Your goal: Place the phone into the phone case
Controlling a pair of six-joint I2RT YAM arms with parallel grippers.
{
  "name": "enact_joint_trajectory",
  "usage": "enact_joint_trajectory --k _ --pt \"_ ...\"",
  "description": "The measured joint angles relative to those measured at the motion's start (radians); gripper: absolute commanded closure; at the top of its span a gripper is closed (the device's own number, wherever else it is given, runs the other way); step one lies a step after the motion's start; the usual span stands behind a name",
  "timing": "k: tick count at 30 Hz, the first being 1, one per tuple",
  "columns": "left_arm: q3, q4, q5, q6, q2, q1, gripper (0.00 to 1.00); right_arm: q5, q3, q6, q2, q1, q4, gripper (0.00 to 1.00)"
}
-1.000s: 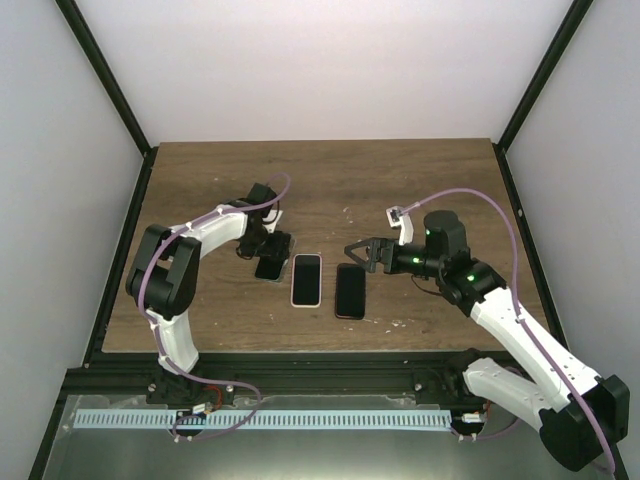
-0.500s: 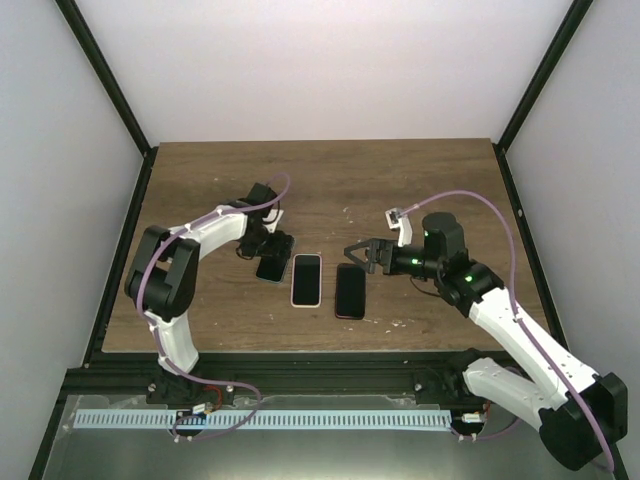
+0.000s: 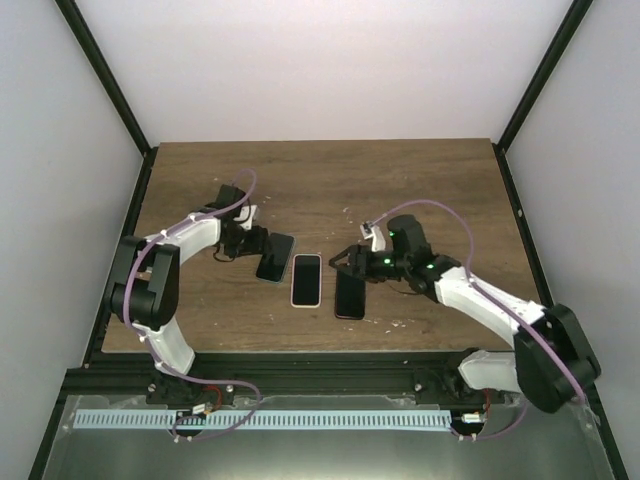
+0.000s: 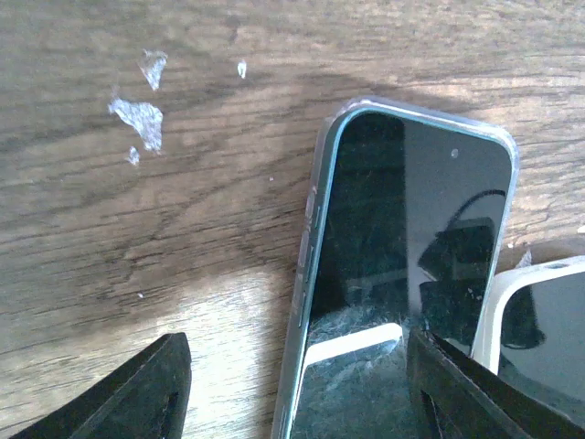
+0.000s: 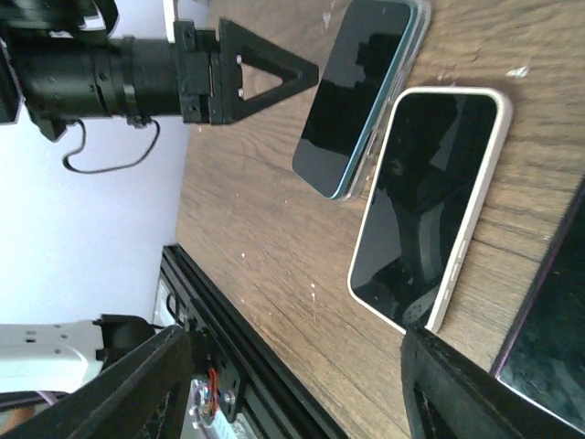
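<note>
Three phone-shaped slabs lie side by side mid-table. The left one is a dark-screened phone (image 3: 274, 256) (image 4: 402, 256) with a teal edge, sitting in a clear phone case. The middle one (image 3: 306, 279) (image 5: 425, 201) has a white rim, and the right one (image 3: 350, 291) (image 5: 548, 347) is dark. My left gripper (image 3: 247, 244) (image 4: 297, 384) is open and low at the left phone's end. One finger is over the wood and the other over the screen's right edge. My right gripper (image 3: 352, 262) (image 5: 294, 366) is open at the far end of the dark slab, holding nothing.
The black frame rail (image 3: 300, 372) runs along the table's near edge. White flecks (image 4: 137, 114) mark the wood left of the cased phone. My left gripper (image 5: 247, 78) shows at the top of the right wrist view, beyond the phones.
My left arm has swung left, so its gripper sits at the left phone's end instead of over it. My right gripper has moved left and down to the dark slab. Both jaws have narrowed.
</note>
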Motion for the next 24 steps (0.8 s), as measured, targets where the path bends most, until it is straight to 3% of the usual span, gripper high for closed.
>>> enact_joint_trajectory --k 4,14,24 --pt "-0.063 0.073 0.071 -0.023 -0.008 0.041 0.34 0.029 0.047 0.028 0.131 0.082 0.045 0.47" --pt "-0.177 0.242 0.182 -0.140 -0.052 0.097 0.36 0.118 0.302 0.089 0.528 0.305 0.085 0.47" --pt "-0.236 0.334 0.244 -0.216 -0.052 0.097 0.44 0.192 0.515 0.113 0.792 0.364 0.010 0.46"
